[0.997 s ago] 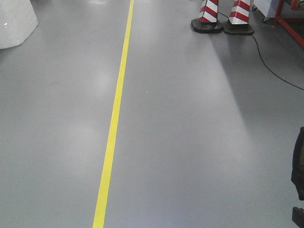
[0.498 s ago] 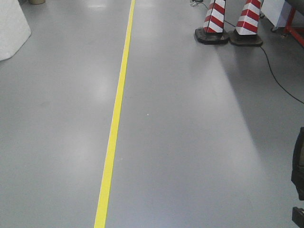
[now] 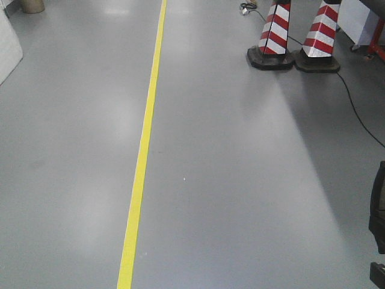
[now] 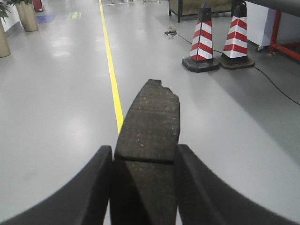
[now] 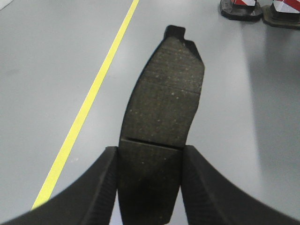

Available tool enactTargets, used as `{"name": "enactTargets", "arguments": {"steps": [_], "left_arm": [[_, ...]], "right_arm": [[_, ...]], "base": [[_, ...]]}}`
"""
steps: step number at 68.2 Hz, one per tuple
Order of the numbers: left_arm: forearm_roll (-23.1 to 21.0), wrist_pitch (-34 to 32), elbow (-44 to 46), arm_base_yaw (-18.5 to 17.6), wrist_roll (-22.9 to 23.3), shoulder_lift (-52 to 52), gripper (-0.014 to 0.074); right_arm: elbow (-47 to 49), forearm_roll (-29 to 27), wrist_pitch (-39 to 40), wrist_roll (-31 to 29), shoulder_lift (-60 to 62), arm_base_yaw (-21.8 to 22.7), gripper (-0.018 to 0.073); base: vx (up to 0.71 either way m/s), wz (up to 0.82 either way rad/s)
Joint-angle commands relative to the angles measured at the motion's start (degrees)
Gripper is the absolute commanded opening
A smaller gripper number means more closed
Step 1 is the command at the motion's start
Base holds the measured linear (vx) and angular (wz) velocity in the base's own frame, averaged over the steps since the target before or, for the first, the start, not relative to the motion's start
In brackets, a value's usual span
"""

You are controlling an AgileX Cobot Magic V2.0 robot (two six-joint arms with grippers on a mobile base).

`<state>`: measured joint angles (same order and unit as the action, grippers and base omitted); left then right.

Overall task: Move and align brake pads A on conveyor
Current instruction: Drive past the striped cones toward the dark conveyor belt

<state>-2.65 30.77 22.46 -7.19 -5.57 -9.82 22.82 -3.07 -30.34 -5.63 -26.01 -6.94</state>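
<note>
Brake pads A [image 4: 151,124]: two showing, neither on the conveyor, which isn't appearing in any view. One is sitting clamped between the left fingers [image 4: 93,187], the other pad [image 5: 165,103] between the right fingers [image 5: 101,187]. Both pairs are closing only to pad width, gripping the near half by its long edges. Each pad is pointing out toward 12 o'clock, friction face up, probably for laying down flat. Pads are looking dark grey, gritty and slightly curved, with a groove across the middle and a small tab at the far end. Below: grey floor [image 3: 240,180], yellow line [image 3: 141,162] at 11 o'clock, striped cones [image 3: 274,36] at 1 o'clock. Judging this as the carry step.
</note>
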Motion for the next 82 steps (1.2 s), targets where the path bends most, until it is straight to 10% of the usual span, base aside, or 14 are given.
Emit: {"name": "enactTargets", "arguments": {"steps": [1, 82], "left_arm": [[-0.61, -5.96, 1.51, -0.42, 0.48, -0.60, 0.0146], [-0.61, -5.91, 1.51, -0.42, 0.48, -0.66, 0.0146]], "right_arm": [[1.75, 0.15, 5.12, -0.27, -0.13, 0.09, 0.0004], [1.75, 0.15, 4.10, -0.27, -0.13, 0.09, 0.0004]], "base": [[0.58, -0.04], [0.61, -0.01]]}}
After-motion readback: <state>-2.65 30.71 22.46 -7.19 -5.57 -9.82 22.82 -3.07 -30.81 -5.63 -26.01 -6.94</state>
